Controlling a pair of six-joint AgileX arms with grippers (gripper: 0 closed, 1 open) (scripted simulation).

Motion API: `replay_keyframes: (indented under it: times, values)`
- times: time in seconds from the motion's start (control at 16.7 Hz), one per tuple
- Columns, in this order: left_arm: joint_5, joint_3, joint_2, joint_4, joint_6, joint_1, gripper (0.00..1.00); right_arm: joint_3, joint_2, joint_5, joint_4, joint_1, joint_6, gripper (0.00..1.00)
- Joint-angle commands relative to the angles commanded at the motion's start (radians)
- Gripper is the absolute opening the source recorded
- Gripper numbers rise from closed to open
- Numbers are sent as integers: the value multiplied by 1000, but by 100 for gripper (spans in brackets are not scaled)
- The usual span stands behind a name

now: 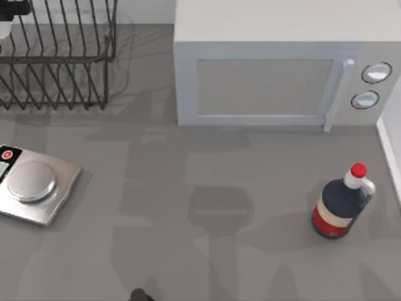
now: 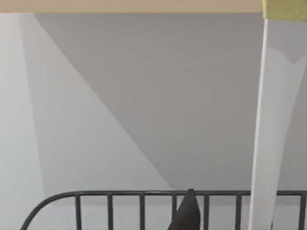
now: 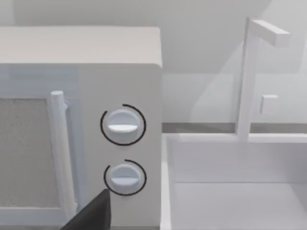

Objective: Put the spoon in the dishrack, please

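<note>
From above, the dishrack sits at ten o'clock on the worktop. The left wrist view shows the spoon hanging upright over the rack's top rail, seemingly pinched, though I cannot tell the jaws' state; the next move is a straight lowering between rods, then release. The right wrist view faces the microwave, its arm idle.

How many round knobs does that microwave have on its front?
2: both sit on the microwave front's right end, the upper knob directly above the lower knob, beside the door handle. None seem hidden.

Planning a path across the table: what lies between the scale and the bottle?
Bare grey tabletop between scale and bottle, top view.
</note>
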Motion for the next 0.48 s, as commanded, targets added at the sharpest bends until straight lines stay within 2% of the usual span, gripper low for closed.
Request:
replay_keyframes:
  times: [0.48]
  values:
    - [0, 0, 0, 0, 0, 0, 98, 0, 0, 0, 0, 0, 0, 100]
